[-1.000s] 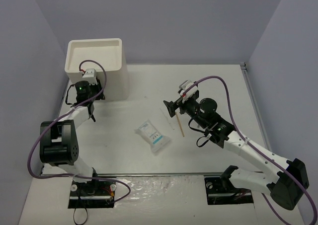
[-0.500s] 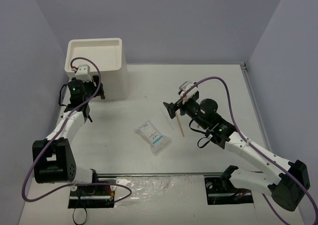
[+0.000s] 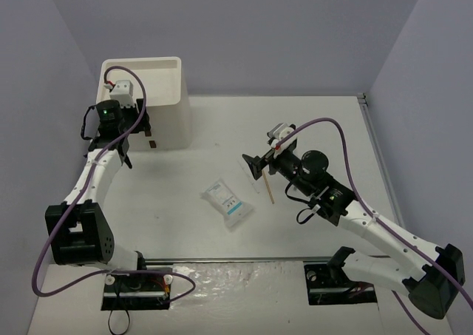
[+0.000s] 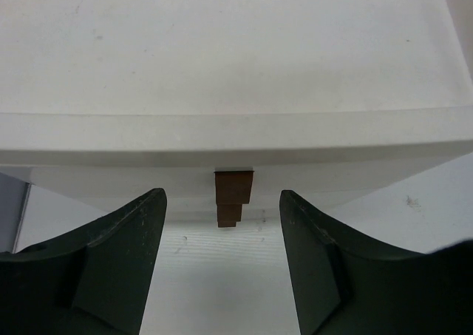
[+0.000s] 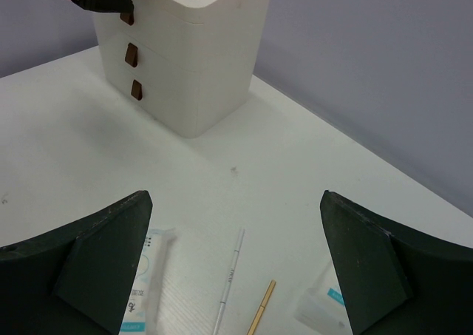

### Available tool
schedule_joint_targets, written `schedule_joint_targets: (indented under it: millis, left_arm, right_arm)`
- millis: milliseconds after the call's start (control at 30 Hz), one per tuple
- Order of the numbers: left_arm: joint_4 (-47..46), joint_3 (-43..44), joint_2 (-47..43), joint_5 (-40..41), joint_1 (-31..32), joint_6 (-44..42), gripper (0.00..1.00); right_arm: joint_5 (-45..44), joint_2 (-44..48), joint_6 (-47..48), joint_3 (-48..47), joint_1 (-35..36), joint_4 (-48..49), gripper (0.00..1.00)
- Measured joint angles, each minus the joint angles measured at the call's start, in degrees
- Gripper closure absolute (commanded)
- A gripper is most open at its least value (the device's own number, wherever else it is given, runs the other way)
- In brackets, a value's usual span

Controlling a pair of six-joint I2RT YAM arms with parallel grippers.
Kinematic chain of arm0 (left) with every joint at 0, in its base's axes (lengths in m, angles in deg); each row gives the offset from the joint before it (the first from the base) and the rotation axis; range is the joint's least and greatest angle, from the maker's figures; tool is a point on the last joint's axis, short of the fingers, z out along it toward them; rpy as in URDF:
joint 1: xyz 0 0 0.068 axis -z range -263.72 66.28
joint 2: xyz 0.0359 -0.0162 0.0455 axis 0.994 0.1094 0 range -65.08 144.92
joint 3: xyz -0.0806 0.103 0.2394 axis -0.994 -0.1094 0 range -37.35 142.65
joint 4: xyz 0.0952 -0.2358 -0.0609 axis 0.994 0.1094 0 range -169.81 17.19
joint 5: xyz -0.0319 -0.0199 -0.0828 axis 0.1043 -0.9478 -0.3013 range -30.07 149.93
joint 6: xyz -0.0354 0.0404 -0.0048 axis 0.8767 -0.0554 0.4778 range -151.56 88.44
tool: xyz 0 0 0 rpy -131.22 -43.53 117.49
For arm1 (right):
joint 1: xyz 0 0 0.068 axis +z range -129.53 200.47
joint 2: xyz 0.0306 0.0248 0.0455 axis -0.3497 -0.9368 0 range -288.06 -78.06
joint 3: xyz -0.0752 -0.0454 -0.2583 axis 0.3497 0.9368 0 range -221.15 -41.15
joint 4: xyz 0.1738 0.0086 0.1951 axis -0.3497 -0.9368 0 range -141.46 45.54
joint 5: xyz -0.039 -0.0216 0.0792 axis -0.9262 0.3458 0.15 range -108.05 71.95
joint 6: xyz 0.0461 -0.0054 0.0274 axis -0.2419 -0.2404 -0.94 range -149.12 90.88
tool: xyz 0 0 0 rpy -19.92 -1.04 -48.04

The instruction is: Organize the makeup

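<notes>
The makeup lies mid-table: two white packets with blue print (image 3: 229, 202), a thin white pencil (image 5: 230, 279) and a wooden stick (image 3: 267, 184). My right gripper (image 3: 255, 163) hovers over them, open wide and empty; in the right wrist view its fingers flank the pencil and stick (image 5: 261, 310), with one packet (image 5: 140, 290) at left and another (image 5: 325, 305) at right. My left gripper (image 3: 145, 132) is open and empty at the upper front of the white drawer box (image 3: 140, 102). In the left wrist view, brown drawer handles (image 4: 233, 185) show between its fingers.
The three-drawer box (image 5: 192, 61) stands at the back left with a shallow open tray top (image 3: 140, 76). Grey walls close in the back and both sides. A rail runs along the table's right edge (image 3: 373, 150).
My left gripper has opened and risen up the box front to its top edge. The right arm has barely shifted.
</notes>
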Motion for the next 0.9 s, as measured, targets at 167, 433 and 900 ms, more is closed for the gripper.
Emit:
schedule_joint_targets:
  millis: [167, 433, 900]
  left_arm:
    - [2.0, 2.1, 2.2, 0.0, 0.0, -0.1, 0.54]
    - [3.5, 2.6, 3.9, -0.2, 0.0, -0.1, 0.80]
    - [3.9, 0.0, 0.6, -0.9, 0.0, 0.3, 1.00]
  right_arm:
    - [0.0, 0.4, -0.1, 0.0, 0.1, -0.2, 0.05]
    - [0.0, 0.4, -0.5, 0.0, 0.3, -0.8, 0.05]
    - [-0.4, 1.5, -1.5, 0.0, 0.3, -1.7, 0.05]
